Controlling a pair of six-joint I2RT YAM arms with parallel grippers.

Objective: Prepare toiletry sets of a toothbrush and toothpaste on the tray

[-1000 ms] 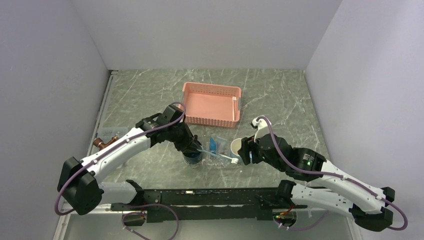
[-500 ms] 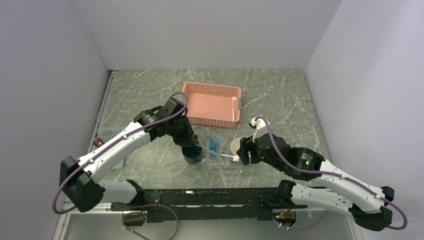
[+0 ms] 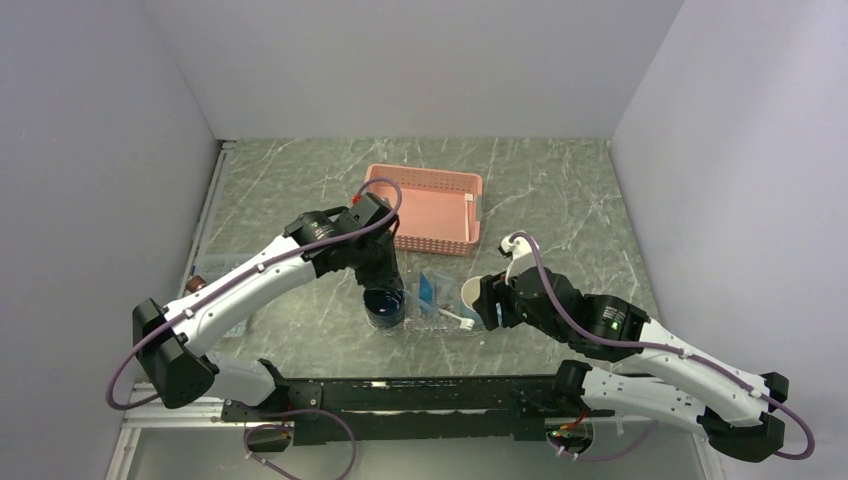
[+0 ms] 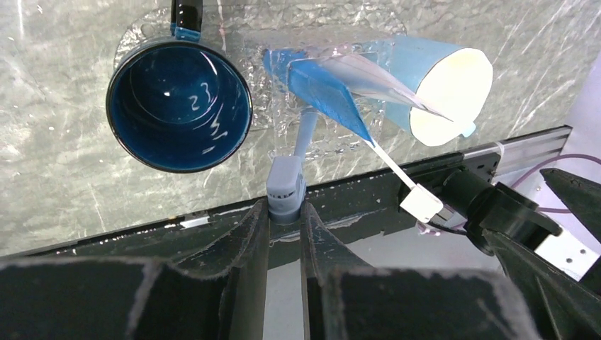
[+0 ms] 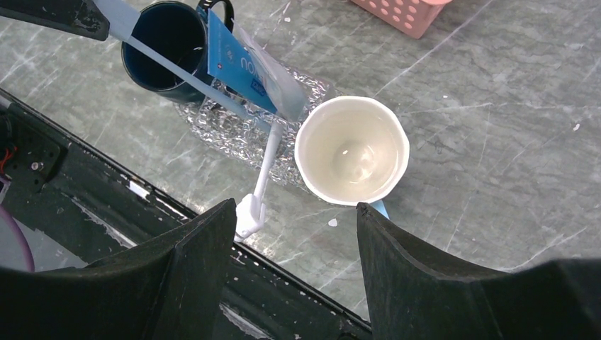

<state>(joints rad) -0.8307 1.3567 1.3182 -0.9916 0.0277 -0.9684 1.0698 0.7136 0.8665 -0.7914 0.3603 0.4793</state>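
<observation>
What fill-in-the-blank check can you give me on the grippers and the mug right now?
The left gripper is shut on a slim pale grey-white plastic ___. The right gripper, near the cream-lined pale blue cup, is ___ and holds nothing. The glossy round mug with a handle is dark ___.
Missing: toothbrush; open; blue.

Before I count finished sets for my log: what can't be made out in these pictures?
- Pink basket, contents: too small in the top view; cut off by the top edge in the right wrist view.
- Tray, outline: clear plastic, faint; the arms crowd it in the top view.
- Held toothbrush, gripped end: the jaws of the left gripper cover it in the left wrist view.
</observation>
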